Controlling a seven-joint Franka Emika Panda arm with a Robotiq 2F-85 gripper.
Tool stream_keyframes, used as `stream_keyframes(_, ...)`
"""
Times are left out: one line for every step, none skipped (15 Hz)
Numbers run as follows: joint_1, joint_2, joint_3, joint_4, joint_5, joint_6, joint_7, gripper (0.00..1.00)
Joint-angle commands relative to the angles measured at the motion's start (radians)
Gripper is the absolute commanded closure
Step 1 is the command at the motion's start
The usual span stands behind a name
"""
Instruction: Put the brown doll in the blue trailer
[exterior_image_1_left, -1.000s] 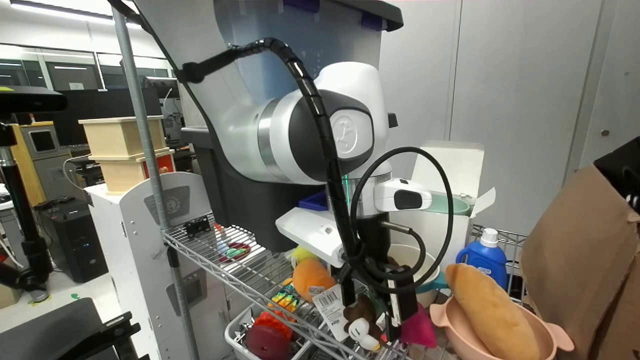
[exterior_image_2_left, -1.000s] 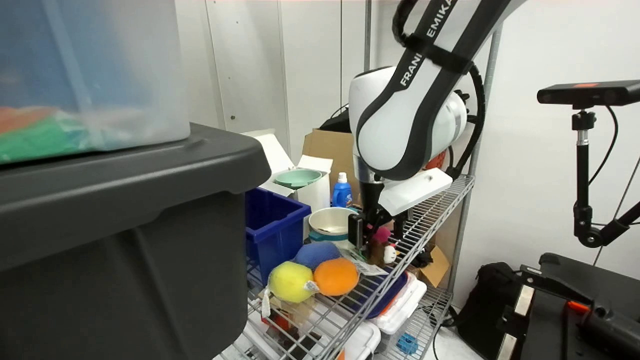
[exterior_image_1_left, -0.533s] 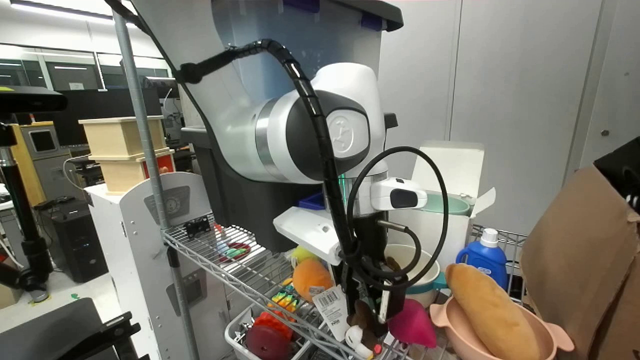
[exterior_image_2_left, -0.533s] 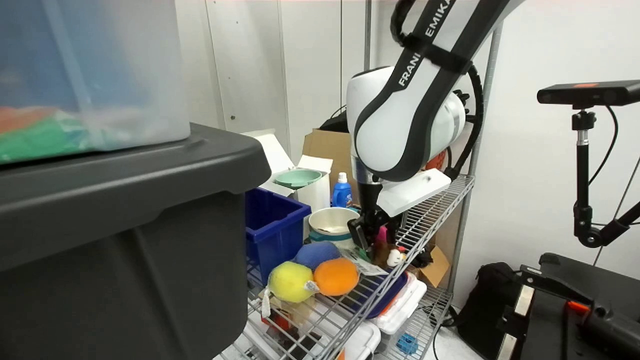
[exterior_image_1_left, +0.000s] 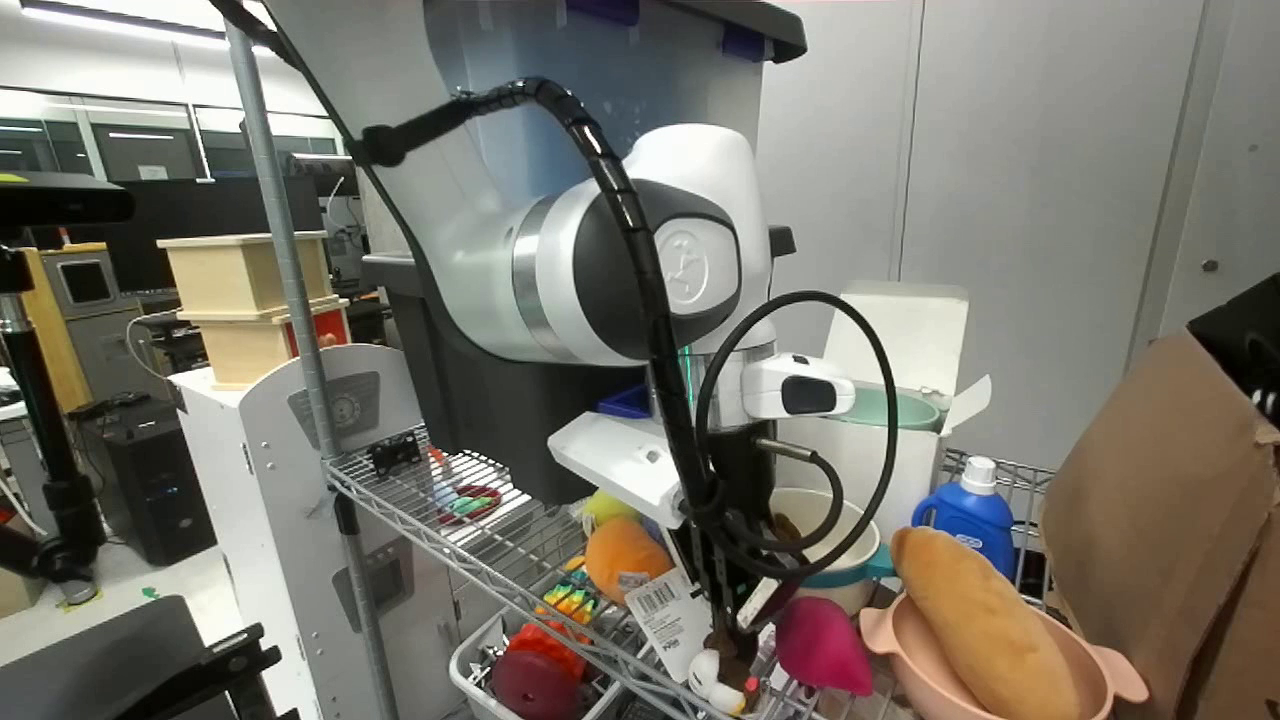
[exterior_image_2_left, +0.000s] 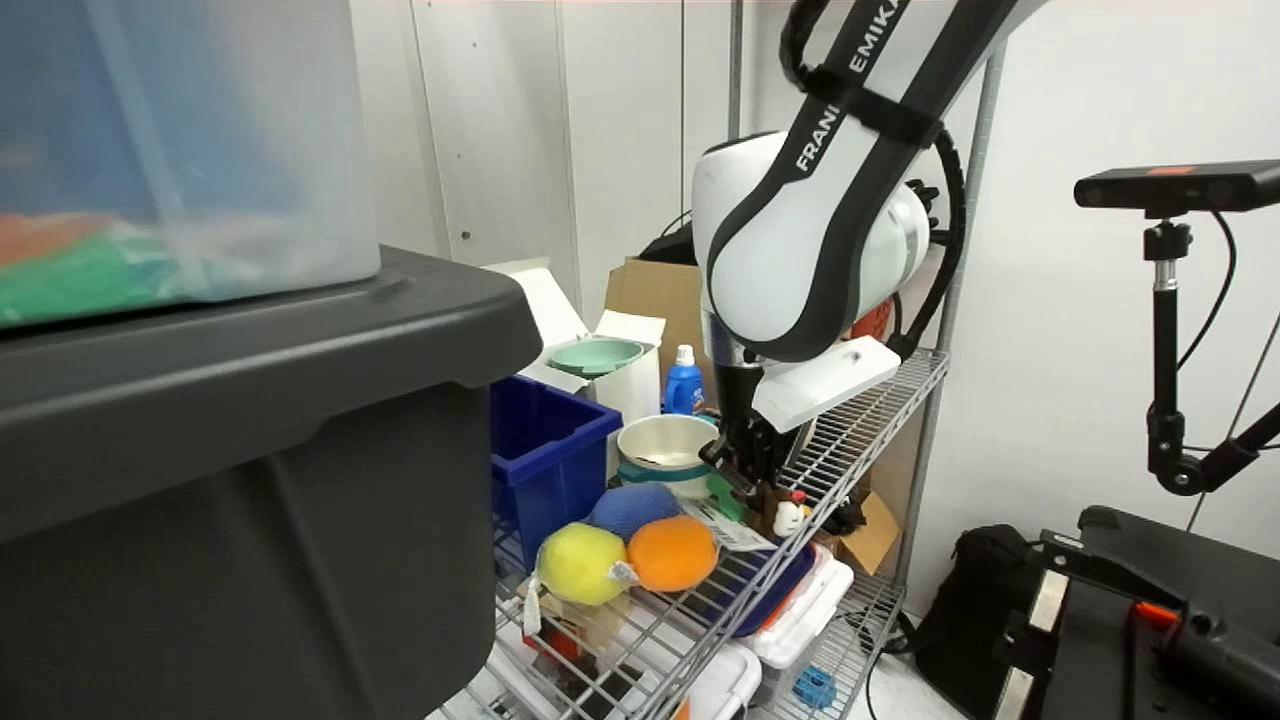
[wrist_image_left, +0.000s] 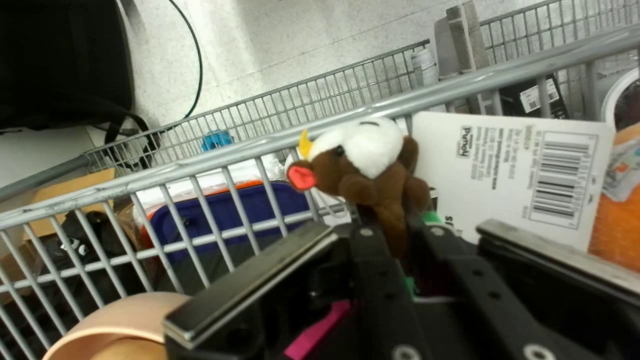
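The brown doll (wrist_image_left: 395, 195) is a small brown plush cow with a white face and a yellow horn. My gripper (wrist_image_left: 387, 217) is shut on its body, one finger on each side, and the head sticks out past the fingertips. In both exterior views the doll (exterior_image_1_left: 735, 660) sits low at the shelf's edge under the gripper (exterior_image_2_left: 762, 490), partly covered by the fingers. The blue trailer (exterior_image_2_left: 560, 470), a dark blue open box, stands farther back on the shelf. Only a bit of the trailer's rim (exterior_image_1_left: 625, 403) shows behind the arm in an exterior view.
Between doll and trailer lie yellow (exterior_image_2_left: 583, 563), orange (exterior_image_2_left: 672, 553) and blue balls (exterior_image_2_left: 635, 508), with a white bucket (exterior_image_2_left: 665, 440) behind. A pink cone (exterior_image_1_left: 825, 645) and a pink bowl (exterior_image_1_left: 900, 640) with bread are beside the gripper. A tall grey bin (exterior_image_2_left: 300, 480) flanks the trailer.
The gripper's fingers have come together from wide apart and now pinch the doll. The doll has tilted and sunk slightly, and the hand has shifted a little.
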Motion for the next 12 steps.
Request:
stream_keyframes(0.004,0.009,-0.008,0.022,-0.006,-0.016,-0.009,1.00)
stream_keyframes(0.004,0.009,-0.008,0.022,-0.006,-0.015,-0.009,0.97)
stream_keyframes(0.004,0.009,-0.009,0.021,-0.006,-0.014,-0.009,0.97)
stream_keyframes(0.005,0.008,-0.009,0.021,-0.007,-0.011,-0.010,0.97)
stream_keyframes(0.005,0.007,-0.009,0.019,-0.008,-0.008,-0.010,0.97)
stream_keyframes(0.005,0.007,-0.009,0.019,-0.008,-0.008,-0.011,0.97)
stream_keyframes(0.005,0.007,-0.009,0.019,-0.008,-0.008,-0.010,0.97)
stream_keyframes(0.005,0.006,-0.009,0.019,-0.008,-0.009,-0.010,0.97)
stream_keyframes(0.005,0.006,-0.009,0.019,-0.008,-0.009,-0.011,0.97)
stream_keyframes(0.004,0.005,-0.009,0.019,-0.007,-0.011,-0.011,0.97)
stream_keyframes(0.004,0.003,-0.009,0.020,-0.007,-0.011,-0.011,0.97)
stream_keyframes(0.005,0.000,-0.011,0.019,-0.008,-0.012,-0.010,0.97)
